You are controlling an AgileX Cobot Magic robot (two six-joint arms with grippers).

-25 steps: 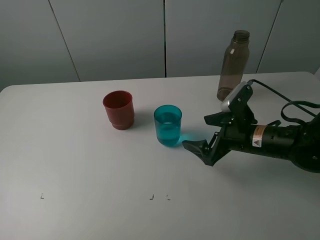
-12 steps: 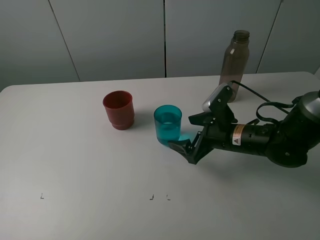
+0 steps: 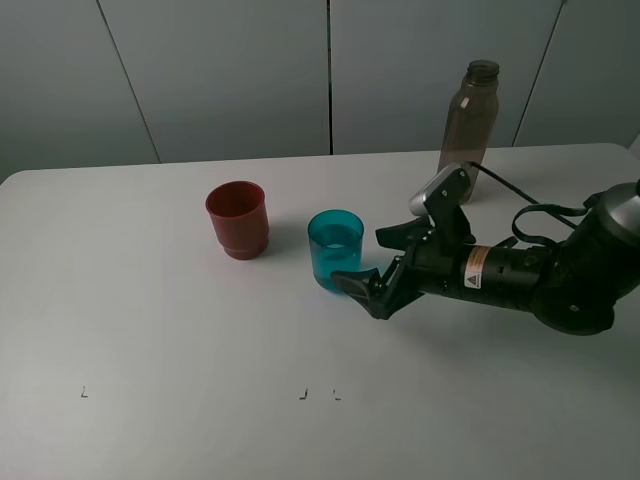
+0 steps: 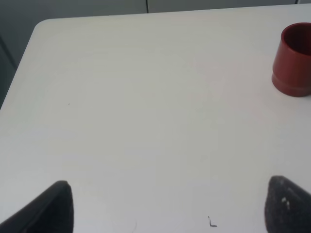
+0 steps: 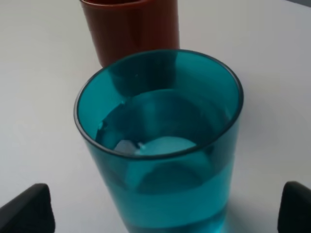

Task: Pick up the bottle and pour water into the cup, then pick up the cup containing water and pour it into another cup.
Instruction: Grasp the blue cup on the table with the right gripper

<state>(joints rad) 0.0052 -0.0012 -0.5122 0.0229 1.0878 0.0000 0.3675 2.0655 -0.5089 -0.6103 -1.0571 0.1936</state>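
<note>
The teal cup [image 3: 334, 250] stands mid-table and holds water. The red cup [image 3: 237, 218] stands just left of it. The grey-brown bottle [image 3: 468, 130] stands upright at the back right, with no cap. My right gripper [image 3: 365, 258] is open at the teal cup's right side, one finger in front of the cup's base and one behind it. In the right wrist view the teal cup [image 5: 160, 145] fills the space between the open fingertips [image 5: 26, 208], with the red cup [image 5: 130, 29] behind. My left gripper [image 4: 170, 208] is open and empty over bare table; the red cup [image 4: 294, 60] shows beyond it.
The white table [image 3: 150, 300] has small black corner marks [image 3: 84, 393] near its front. A grey panelled wall [image 3: 230, 70] stands behind. The right arm's cable [image 3: 540, 210] trails near the bottle's base.
My right gripper has moved left from the open table to the teal cup, and its open fingers now flank the cup. The cups and bottle have not moved.
</note>
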